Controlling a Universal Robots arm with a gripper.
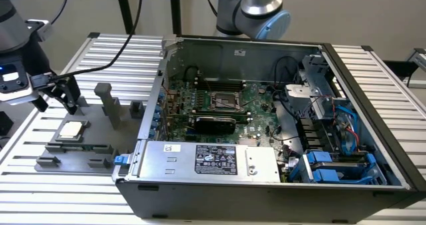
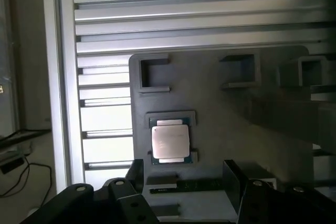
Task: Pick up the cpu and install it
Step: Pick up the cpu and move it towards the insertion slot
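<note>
The cpu (image 1: 71, 130) (image 2: 169, 141), a pale silver square chip with a thin tan-green rim, lies flat in a recess of the grey plastic tray (image 1: 100, 129) (image 2: 226, 124) at the exterior view's left. My gripper (image 1: 57, 101) (image 2: 184, 184) hovers just above and slightly behind the chip. Its dark fingers (image 2: 237, 182) stand apart with nothing between them, and they do not touch the chip. Inside the open computer case, the dark square socket (image 1: 223, 101) with its metal frame sits in the middle of the green motherboard.
Upright grey blocks (image 1: 106, 103) rise from the tray close to the gripper. The case's wall (image 1: 156, 93) stands between tray and motherboard. A power supply (image 1: 213, 160), cables and blue drive brackets (image 1: 332, 167) fill the case's near side. A second arm's base (image 1: 256, 10) stands behind the case.
</note>
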